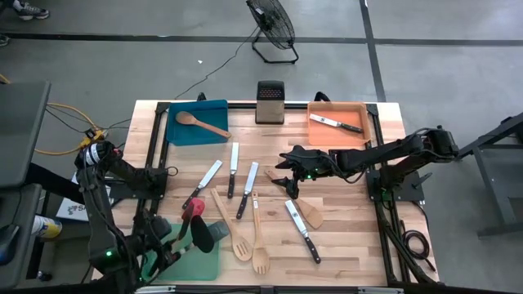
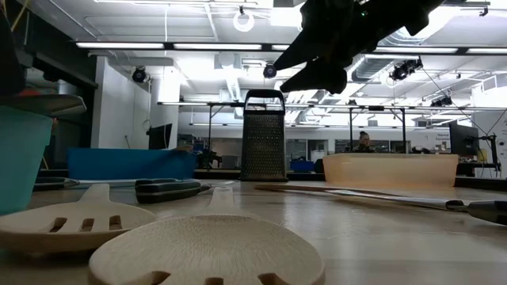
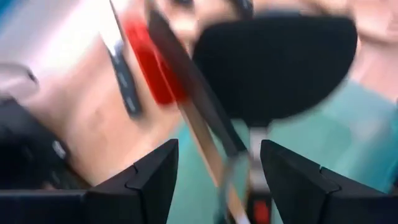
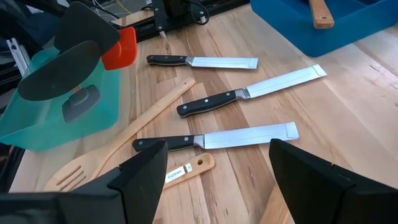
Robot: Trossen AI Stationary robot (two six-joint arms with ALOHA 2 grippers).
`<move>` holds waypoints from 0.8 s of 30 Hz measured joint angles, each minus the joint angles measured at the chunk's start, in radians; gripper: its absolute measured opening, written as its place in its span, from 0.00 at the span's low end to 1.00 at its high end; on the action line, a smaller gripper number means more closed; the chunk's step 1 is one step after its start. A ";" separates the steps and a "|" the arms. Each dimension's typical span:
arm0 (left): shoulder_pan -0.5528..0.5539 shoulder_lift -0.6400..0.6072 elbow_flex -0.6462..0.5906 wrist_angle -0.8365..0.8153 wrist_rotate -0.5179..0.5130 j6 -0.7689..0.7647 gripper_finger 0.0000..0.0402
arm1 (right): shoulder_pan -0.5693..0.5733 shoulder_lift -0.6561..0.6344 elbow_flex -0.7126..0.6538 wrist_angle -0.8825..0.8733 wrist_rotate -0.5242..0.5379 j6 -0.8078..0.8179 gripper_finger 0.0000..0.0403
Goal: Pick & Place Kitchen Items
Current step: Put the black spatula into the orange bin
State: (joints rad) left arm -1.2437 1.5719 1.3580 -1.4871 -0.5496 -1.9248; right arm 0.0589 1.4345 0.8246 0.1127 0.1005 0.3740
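Wooden slotted spoons (image 2: 206, 249) are seen closest, lying on the surface (image 1: 351, 212) near the green tray (image 1: 204, 261). Left hand (image 3: 217, 180) is held apart over that tray, by the black spatula (image 1: 203, 234). Right hand (image 4: 217, 180) is spread above the knives (image 4: 217, 138).

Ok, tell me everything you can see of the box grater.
The grater is an upright metal box with a black handle on top and perforated grey faces, tapering slightly toward the top. It stands at the table's far edge, between the blue tray and the orange tray, apart from both. Nothing touches it but the table; neither arm is near it. In the low view it stands straight.
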 joint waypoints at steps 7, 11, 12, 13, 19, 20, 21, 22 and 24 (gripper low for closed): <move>0.038 -0.001 0.000 -0.084 -0.219 0.096 0.55 | 0.000 0.000 0.000 -0.013 -0.002 0.026 0.68; 0.091 -0.003 0.000 -0.084 -0.285 0.199 0.55 | 0.000 0.000 0.000 -0.017 -0.012 0.062 0.68; 0.110 -0.003 0.000 -0.084 -0.297 0.232 0.55 | 0.000 0.000 0.000 -0.020 -0.023 0.070 0.68; 0.127 -0.003 0.000 -0.085 -0.309 0.263 0.55 | 0.000 0.000 0.000 -0.021 -0.030 0.076 0.68; 0.233 -0.013 -0.001 -0.084 -0.428 0.441 0.55 | 0.000 0.000 0.000 -0.057 -0.085 0.129 0.68; 0.249 -0.016 -0.001 -0.082 -0.451 0.473 0.55 | 0.000 0.000 0.000 -0.060 -0.090 0.130 0.68; 0.265 -0.021 -0.001 -0.083 -0.476 0.501 0.55 | 0.000 0.000 0.000 -0.060 -0.097 0.130 0.68; 0.282 -0.029 -0.001 -0.084 -0.503 0.524 0.55 | 0.000 0.000 0.000 -0.060 -0.103 0.131 0.68; 0.316 -0.041 -0.001 -0.083 -0.540 0.571 0.55 | 0.000 0.000 0.000 -0.060 -0.103 0.131 0.68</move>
State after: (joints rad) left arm -0.9273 1.5307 1.3571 -1.5705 -1.0896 -1.3539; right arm 0.0589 1.4345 0.8249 0.0526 -0.0029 0.5049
